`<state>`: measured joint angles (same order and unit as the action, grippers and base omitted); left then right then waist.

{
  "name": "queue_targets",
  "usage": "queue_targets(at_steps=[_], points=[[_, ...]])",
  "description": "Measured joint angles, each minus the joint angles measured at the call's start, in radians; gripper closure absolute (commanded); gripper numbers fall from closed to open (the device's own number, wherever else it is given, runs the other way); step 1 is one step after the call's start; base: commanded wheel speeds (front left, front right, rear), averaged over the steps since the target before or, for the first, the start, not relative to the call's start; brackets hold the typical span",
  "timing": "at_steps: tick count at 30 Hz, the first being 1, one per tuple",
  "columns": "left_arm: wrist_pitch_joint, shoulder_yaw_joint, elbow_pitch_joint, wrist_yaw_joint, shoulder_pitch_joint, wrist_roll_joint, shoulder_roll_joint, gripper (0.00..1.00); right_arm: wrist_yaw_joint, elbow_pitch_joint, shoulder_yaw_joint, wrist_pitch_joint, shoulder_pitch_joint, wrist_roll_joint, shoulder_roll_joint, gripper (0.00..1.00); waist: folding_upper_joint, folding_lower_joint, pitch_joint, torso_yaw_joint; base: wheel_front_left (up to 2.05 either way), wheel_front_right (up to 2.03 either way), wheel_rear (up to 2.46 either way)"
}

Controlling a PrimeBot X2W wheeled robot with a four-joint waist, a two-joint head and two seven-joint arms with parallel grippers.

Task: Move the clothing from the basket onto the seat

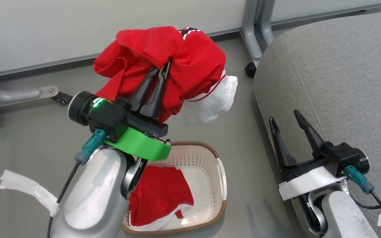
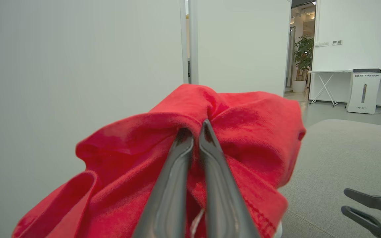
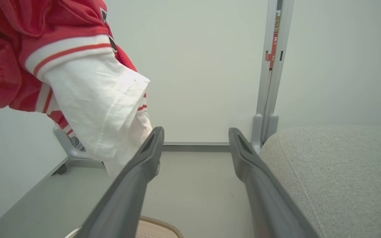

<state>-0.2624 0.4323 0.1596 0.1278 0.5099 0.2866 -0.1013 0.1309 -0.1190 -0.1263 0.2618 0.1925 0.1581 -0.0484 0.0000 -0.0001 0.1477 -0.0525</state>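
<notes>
My left gripper [image 1: 164,67] is shut on a bunched red jersey [image 1: 190,59] with white striped sleeves, holding it in the air above and behind the basket [image 1: 220,165]. From the left wrist I see the two fingers pinched into the red cloth [image 2: 243,125]. A second red garment [image 1: 159,195] with white trim lies inside the cream perforated basket. The grey seat [image 1: 336,72] fills the right side. My right gripper [image 1: 284,115] stands open beside the seat's rounded corner, holding nothing. In the right wrist view the jersey's white sleeve [image 3: 94,99] hangs at upper left.
Grey partition walls with metal legs [image 1: 253,29] close off the back. A caster [image 1: 250,70] sits by the seat's corner. A white strip of cloth [image 1: 25,186] hangs from the left arm's cable. Open floor separates basket and seat.
</notes>
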Motion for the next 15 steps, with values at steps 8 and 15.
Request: queue_targets(at_steps=[8,15], points=[[0.0,0.004,-0.008,0.0,-0.015,0.0,-0.007,1.0,0.0,0.002,-0.012,0.0,-0.012,-0.015,0.0,0.0,0.0,0.0,-0.017,-0.002,0.0,0.0,0.0],[0.0,0.009,-0.008,0.0,-0.022,0.0,-0.006,1.0,0.0,0.019,-0.096,0.0,0.059,-0.072,-0.001,0.0,0.0,0.0,-0.019,0.003,0.0,0.0,0.0]])
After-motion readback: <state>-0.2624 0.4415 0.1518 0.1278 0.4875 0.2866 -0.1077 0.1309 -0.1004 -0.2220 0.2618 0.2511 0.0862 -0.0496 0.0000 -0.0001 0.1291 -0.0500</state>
